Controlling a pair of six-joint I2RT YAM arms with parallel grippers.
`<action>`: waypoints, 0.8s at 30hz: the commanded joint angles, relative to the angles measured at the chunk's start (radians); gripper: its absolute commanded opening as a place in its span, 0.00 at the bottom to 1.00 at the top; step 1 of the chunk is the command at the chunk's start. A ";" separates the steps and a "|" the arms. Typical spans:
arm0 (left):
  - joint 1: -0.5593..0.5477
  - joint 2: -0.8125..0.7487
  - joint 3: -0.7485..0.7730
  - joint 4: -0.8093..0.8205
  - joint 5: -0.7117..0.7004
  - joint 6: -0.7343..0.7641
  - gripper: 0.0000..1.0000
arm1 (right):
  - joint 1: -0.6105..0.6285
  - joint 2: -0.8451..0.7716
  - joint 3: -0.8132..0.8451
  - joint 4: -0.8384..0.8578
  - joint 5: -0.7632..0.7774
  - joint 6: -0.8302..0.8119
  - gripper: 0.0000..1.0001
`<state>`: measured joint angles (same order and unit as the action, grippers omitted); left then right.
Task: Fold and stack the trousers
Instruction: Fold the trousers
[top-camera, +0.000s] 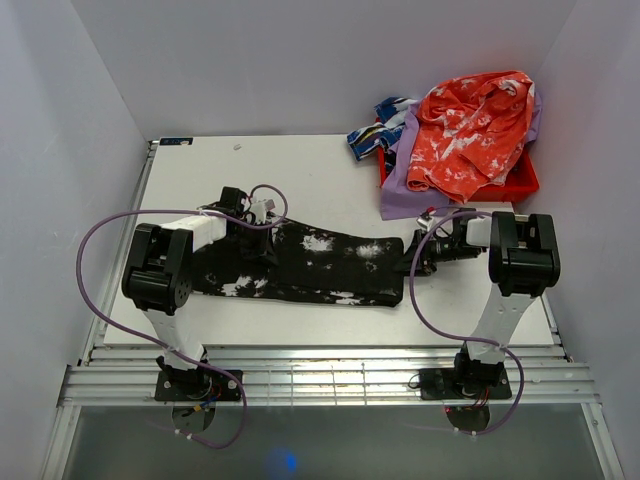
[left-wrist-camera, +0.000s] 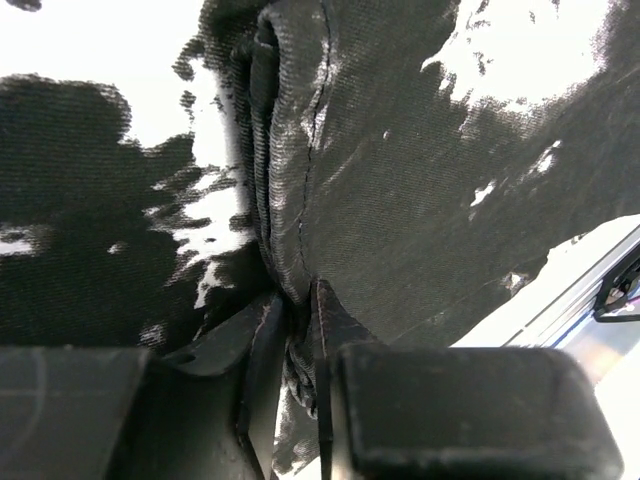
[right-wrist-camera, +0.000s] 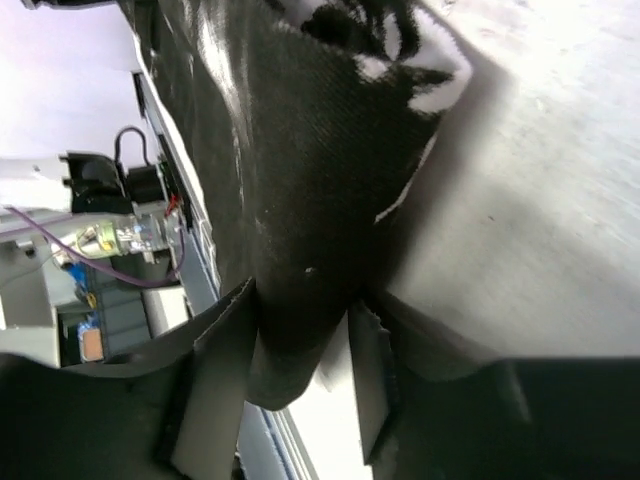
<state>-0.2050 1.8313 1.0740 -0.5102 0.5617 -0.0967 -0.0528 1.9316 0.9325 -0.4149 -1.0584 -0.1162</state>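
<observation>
Step in hand: a fold of the trousers (top-camera: 320, 265), with one end and the middle being handled. The trousers are lying as a long dark band across the desk (top-camera: 200, 170), to the near left of the red bin (top-camera: 527, 186), well apart from the orange-red garment (top-camera: 470, 130) piled in that bin.

The right end effector (right-wrist-camera: 300, 320) is closing on the trouser end nearest the red bin; fabric is filling the gap between both fingers and is lifting off the desk.

The left end effector (left-wrist-camera: 300, 310) is sitting near the middle of the trousers' length. A ridge of fabric is lying between its fingers; whether it is clamped or loose cannot be told.

Next move, as judged: the end nearest the red bin is probably being readied for carrying over toward the far end. This calls for a secure hold, a lift high enough to prevent dragging, and aligned edges.
</observation>
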 joint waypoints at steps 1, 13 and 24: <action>0.001 0.016 0.009 0.010 -0.062 0.009 0.30 | 0.014 0.030 -0.023 0.005 0.104 -0.025 0.38; 0.030 -0.202 -0.042 0.004 0.038 0.127 0.58 | -0.021 0.004 0.123 -0.148 0.152 -0.131 0.23; 0.030 -0.216 -0.042 0.007 0.075 0.069 0.63 | -0.021 0.006 -0.055 -0.291 0.132 -0.172 0.85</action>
<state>-0.1761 1.6421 1.0386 -0.5217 0.5995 -0.0040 -0.0765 1.9129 0.9516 -0.6609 -1.0603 -0.2199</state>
